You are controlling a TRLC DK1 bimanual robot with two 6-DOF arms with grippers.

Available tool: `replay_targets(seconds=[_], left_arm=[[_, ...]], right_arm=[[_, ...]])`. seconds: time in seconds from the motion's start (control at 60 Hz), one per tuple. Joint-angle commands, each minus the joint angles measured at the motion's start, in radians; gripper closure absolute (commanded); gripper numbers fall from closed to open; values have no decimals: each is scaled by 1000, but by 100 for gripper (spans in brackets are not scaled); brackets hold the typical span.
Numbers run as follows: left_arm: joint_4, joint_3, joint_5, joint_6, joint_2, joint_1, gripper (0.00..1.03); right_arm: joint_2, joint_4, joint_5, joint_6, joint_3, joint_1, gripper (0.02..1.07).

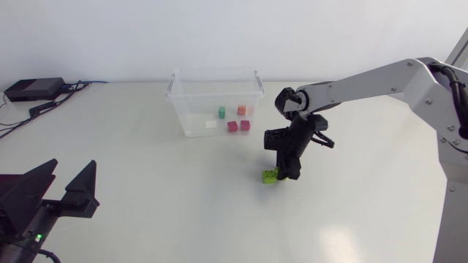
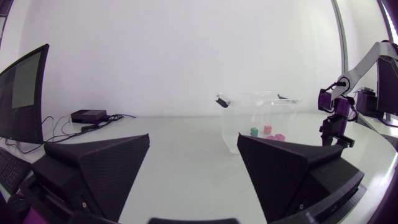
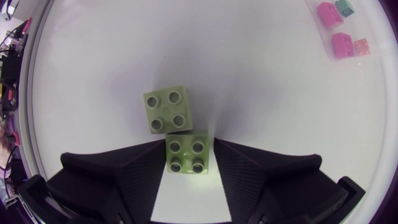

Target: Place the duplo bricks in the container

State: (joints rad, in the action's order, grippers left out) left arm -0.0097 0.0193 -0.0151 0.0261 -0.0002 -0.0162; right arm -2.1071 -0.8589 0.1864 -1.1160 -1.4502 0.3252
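Two light green duplo bricks lie on the white table in front of the container. In the right wrist view, my right gripper (image 3: 188, 147) is shut on the nearer green brick (image 3: 188, 157), with a finger against each side. The other green brick (image 3: 166, 109) lies just ahead, touching it at a corner. From above, my right gripper (image 1: 282, 174) points straight down at the green bricks (image 1: 271, 175). The clear plastic container (image 1: 178, 102) holds a green brick (image 1: 221, 112), an orange brick (image 1: 241, 110) and two pink bricks (image 1: 238, 126). My left gripper (image 1: 64, 187) rests open and empty at the near left.
A black box with cables (image 1: 33, 89) lies at the table's back left corner. The container (image 2: 231, 124) and my right arm (image 2: 336, 115) show far ahead of my left gripper (image 2: 193, 163). Bare table lies between the two arms.
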Motion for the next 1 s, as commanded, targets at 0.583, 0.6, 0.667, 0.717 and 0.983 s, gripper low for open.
replay_targets(seconds=[0.583, 0.6, 0.667, 0.717, 0.983], left_arm=[[-1, -18, 4, -11, -11, -1, 4], [-1, -18, 4, -11, -11, -1, 4], [-1, -18, 4, -11, -11, -1, 4], [-1, -18, 4, -11, -11, -1, 4], [-1, -18, 4, -11, -11, -2, 4]], right_arm=[[171, -54, 16, 39, 40, 127, 79], [170, -51, 16, 39, 42, 130, 79], [154, -43, 15, 41, 45, 133, 79], [148, -37, 12, 41, 48, 133, 79], [110, -9, -7, 27, 70, 117, 79]])
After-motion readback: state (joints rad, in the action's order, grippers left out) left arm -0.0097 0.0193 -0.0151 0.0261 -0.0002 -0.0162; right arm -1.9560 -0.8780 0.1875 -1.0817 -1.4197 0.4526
